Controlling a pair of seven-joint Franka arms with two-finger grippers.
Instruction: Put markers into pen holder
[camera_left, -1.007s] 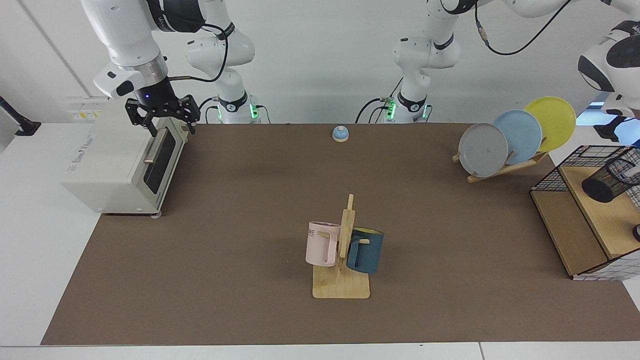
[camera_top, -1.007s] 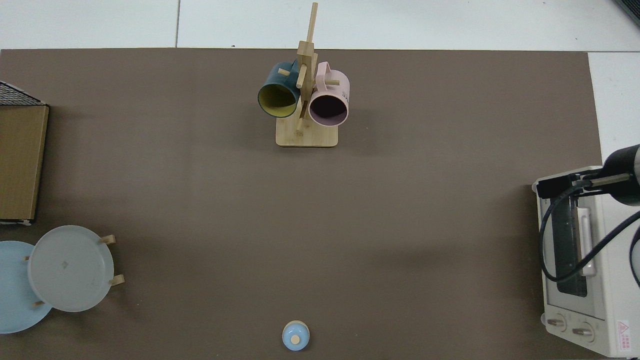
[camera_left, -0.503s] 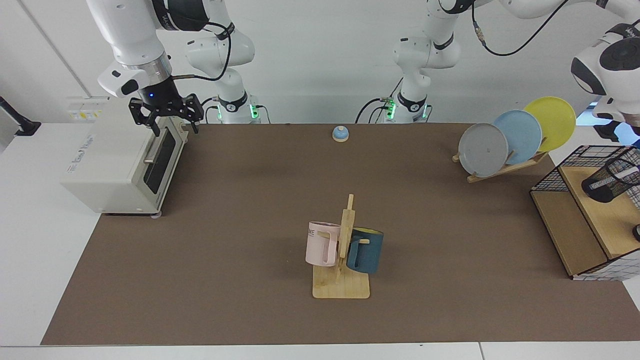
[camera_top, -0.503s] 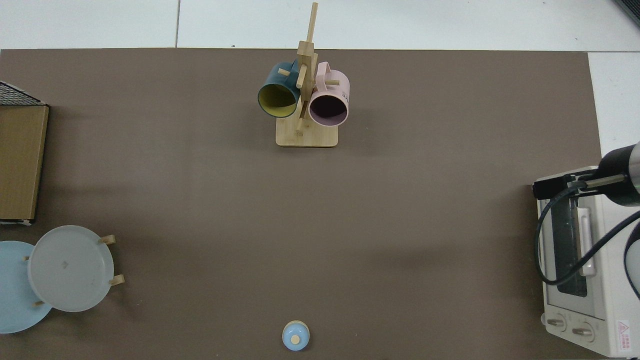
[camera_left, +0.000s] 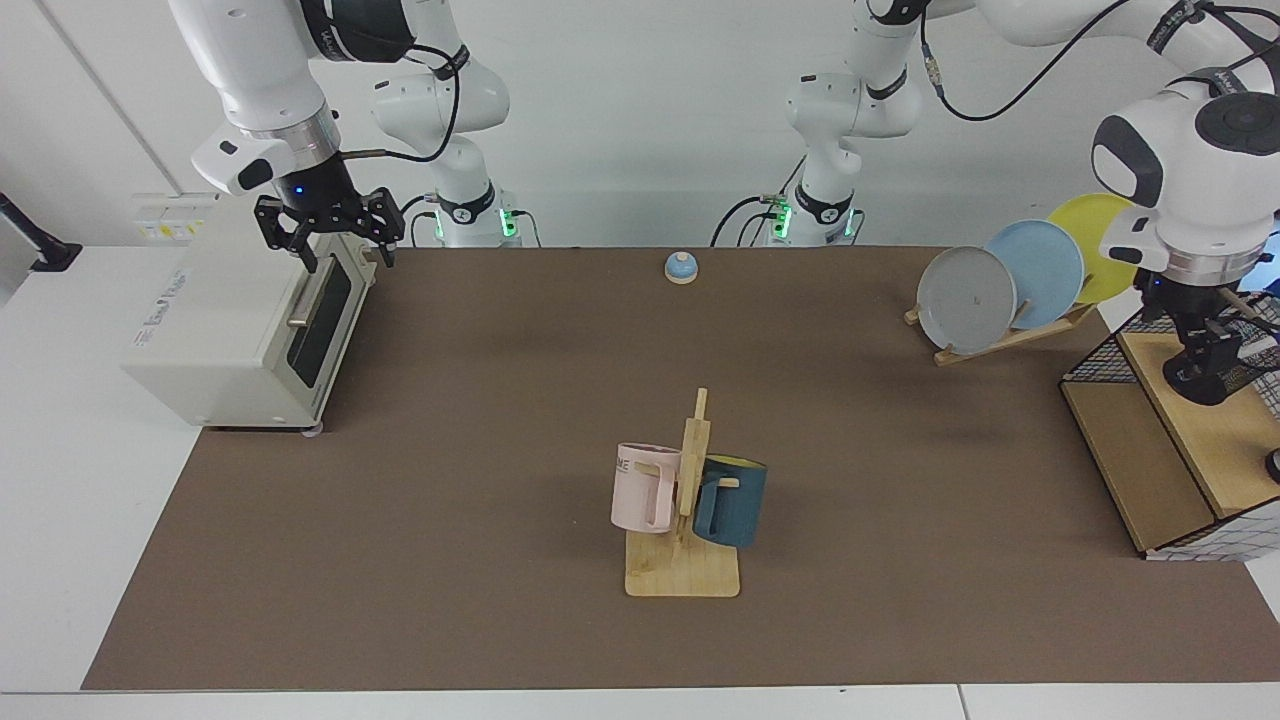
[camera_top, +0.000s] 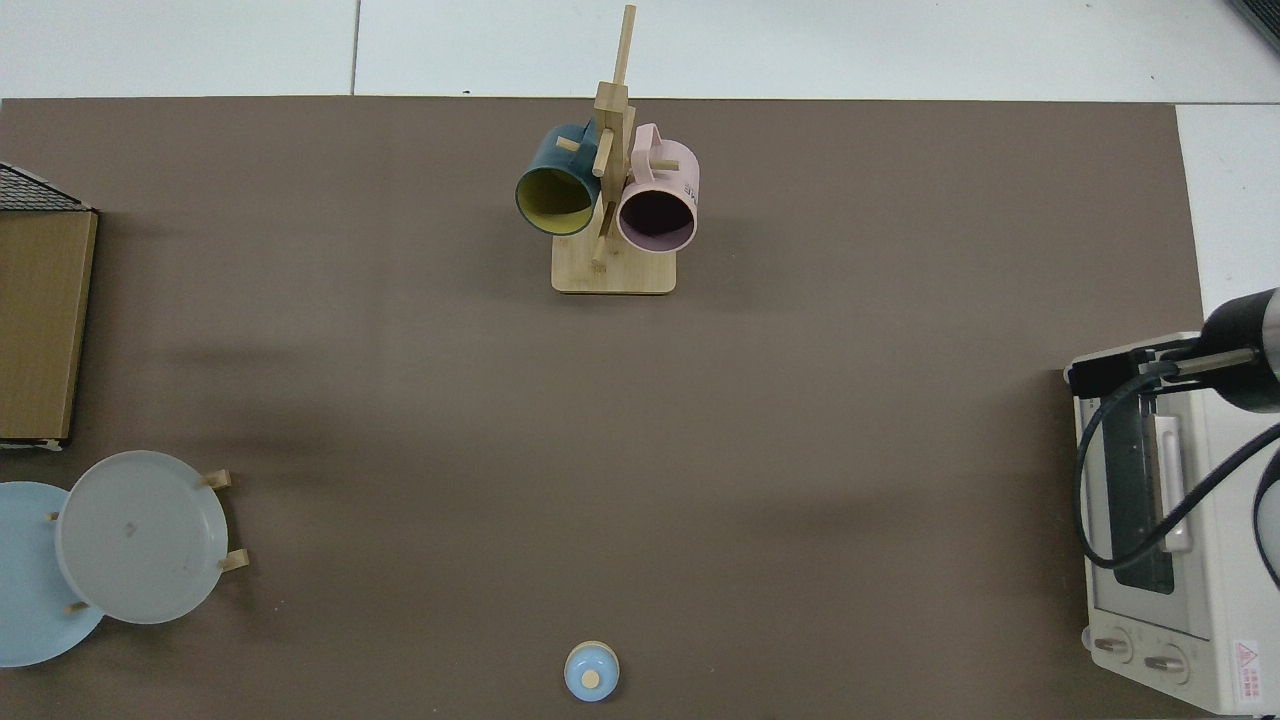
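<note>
Open at the black wire-mesh pen holder (camera_left: 1243, 362) — left hand (camera_left: 1205, 372); right hand (camera_left: 328, 240) spread open.

Little lettering, most of it too small to read

The pink mug (camera_left: 645, 487) on the wooden rack bears dark capitals near its rim; in the facing view only "ME" shows beside the handle, and in the top view the same print is a dark smudge on the mug's side. The toaster oven (camera_left: 245, 325) has a slanted line of grey script on its top, too fine to make out. On its front corner, in the top view, a red triangular warning sticker (camera_top: 1246, 655) sits beside the two knobs; its small print cannot be read.
</note>
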